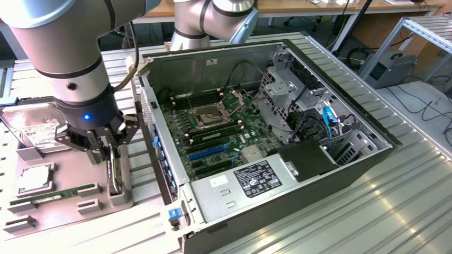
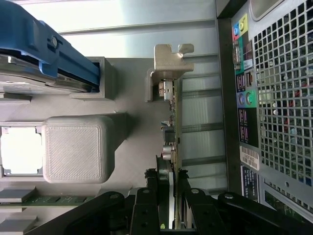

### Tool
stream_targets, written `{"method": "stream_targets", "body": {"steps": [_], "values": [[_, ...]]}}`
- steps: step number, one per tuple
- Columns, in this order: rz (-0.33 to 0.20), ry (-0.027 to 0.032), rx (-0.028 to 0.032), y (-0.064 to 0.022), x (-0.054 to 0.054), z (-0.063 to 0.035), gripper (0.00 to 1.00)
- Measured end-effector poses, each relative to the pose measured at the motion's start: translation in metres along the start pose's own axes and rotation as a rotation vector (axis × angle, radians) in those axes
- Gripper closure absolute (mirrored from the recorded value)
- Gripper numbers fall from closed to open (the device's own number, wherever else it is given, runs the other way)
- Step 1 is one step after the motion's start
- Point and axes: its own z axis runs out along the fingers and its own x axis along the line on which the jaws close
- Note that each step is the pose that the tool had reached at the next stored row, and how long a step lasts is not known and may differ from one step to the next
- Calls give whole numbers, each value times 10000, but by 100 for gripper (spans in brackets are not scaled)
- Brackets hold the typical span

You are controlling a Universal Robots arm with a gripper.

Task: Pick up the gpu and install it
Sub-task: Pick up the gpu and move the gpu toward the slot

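The gpu [image 1: 113, 177] is a thin dark card standing on edge in a slot at the right side of the grey parts tray [image 1: 67, 214]. Its silvery end bracket [image 2: 168, 66] points away from the wrist. My gripper [image 1: 105, 153] is straight above the card and lowered onto it. In the wrist view the gripper [image 2: 171, 210] has one dark finger [image 2: 146, 208] pressed on each face of the gpu [image 2: 174, 122], so it is shut on the card. The card still sits in its tray slot.
The open computer case [image 1: 339, 159] lies beside the tray, with its motherboard and a blue expansion slot [image 1: 208, 152] exposed. Its rear panel [image 2: 274, 98] stands close to the gpu. On the tray are a hard drive [image 1: 35, 129], a processor [image 1: 34, 180] and a green memory stick [image 1: 53, 194].
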Motion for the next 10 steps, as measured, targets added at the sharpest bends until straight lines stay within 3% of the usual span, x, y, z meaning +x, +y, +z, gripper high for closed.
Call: {"method": "stream_targets", "body": {"steps": [10], "values": [[0,-1,-1,0,-1,-32,73]]}}
